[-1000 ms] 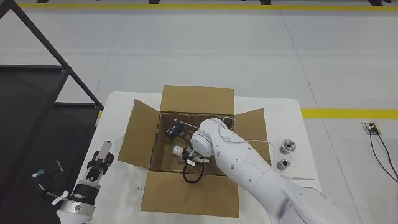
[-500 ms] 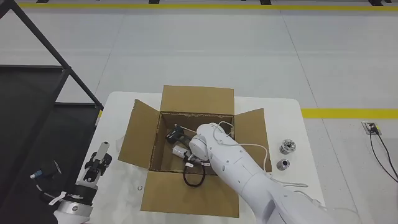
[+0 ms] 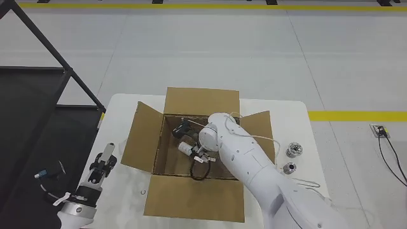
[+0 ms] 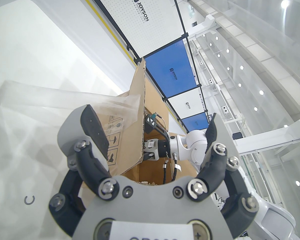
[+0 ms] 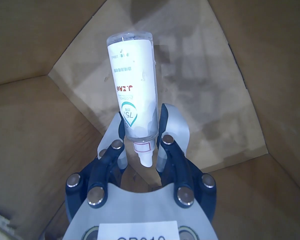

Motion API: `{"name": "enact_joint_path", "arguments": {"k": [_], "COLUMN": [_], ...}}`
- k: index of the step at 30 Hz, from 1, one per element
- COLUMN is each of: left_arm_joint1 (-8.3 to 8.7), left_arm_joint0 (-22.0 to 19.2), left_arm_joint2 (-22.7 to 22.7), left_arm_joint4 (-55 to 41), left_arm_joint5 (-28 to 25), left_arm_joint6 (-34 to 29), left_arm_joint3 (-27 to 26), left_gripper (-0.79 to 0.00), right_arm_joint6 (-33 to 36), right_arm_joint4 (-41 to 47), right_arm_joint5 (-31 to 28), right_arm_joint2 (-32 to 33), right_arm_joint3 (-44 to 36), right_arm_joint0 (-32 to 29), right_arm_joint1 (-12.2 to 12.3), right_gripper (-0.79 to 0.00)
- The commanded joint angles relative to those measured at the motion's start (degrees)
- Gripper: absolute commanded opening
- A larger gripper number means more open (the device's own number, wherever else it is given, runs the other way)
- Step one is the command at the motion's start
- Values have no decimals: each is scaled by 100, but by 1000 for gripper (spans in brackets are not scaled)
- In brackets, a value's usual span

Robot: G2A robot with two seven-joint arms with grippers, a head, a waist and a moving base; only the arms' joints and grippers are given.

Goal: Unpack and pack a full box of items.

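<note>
Cardboard box (image 3: pixel 202 101), flaps spread, stands at the centre of the top view on the white table (image 3: pixel 299 111). The right gripper (image 5: pixel 142 117) is inside it, its fingers clamped on the nozzle end of a clear, white-labelled bottle (image 5: pixel 131 81) whose flat base points toward the box floor. At the lower left of the top view, by the table's edge, the left gripper (image 4: pixel 152 118) hangs with its jaws wide apart and nothing between them, near a clear plastic bag (image 4: pixel 52 96), while two small metal parts (image 3: pixel 293 149) lie right of the box.
</note>
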Motion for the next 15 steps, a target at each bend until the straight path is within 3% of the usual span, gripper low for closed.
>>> {"name": "enact_joint_path", "arguments": {"k": [1,15], "left_arm_joint1": [1,11], "left_arm_joint0": [-50,-395], "left_arm_joint2": [40,344], "left_arm_joint4": [20,261], "left_arm_joint5": [24,219], "left_arm_joint6": [-25,-182], "left_arm_joint3": [22,64], "left_gripper": [0,0], "right_arm_joint6": [107,-505], "right_arm_joint4": [112,429], "right_arm_joint5": [-319,-1875], "right_arm_joint2": [80,540], "right_arm_joint3": [64,72], "right_arm_joint0": [67,313], "right_arm_joint1": [52,625], "right_gripper": [-785,-785]}}
